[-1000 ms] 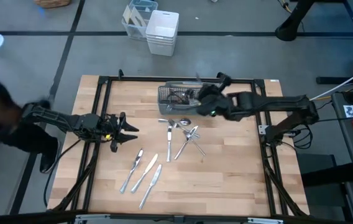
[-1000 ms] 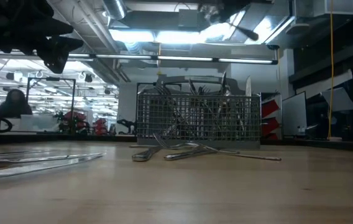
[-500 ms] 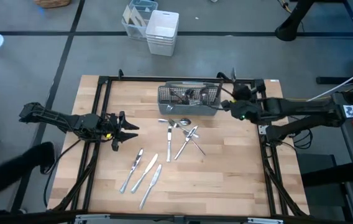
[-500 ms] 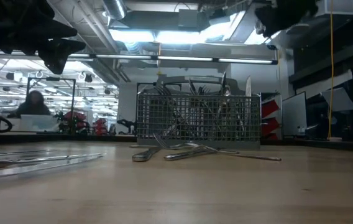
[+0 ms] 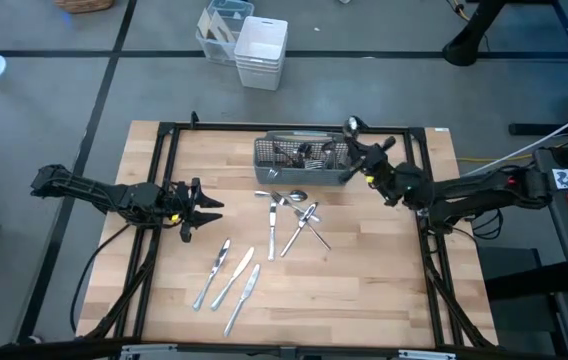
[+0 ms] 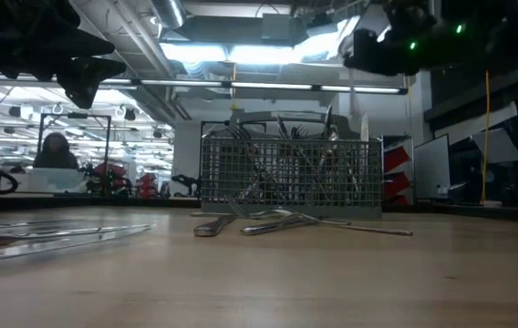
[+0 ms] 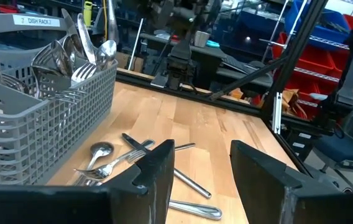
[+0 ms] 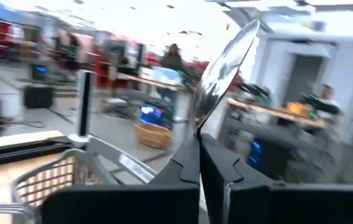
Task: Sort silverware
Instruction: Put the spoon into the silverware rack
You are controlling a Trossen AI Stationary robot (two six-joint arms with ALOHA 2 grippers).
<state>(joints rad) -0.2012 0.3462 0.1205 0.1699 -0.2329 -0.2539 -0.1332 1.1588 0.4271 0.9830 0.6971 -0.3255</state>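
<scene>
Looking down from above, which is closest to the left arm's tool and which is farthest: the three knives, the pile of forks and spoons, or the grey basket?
From the left tool:
1. The three knives, just ahead of it, toward the table's near edge.
2. The pile of forks and spoons, mid-table.
3. The grey basket, at the far edge, by the right tool.
</scene>
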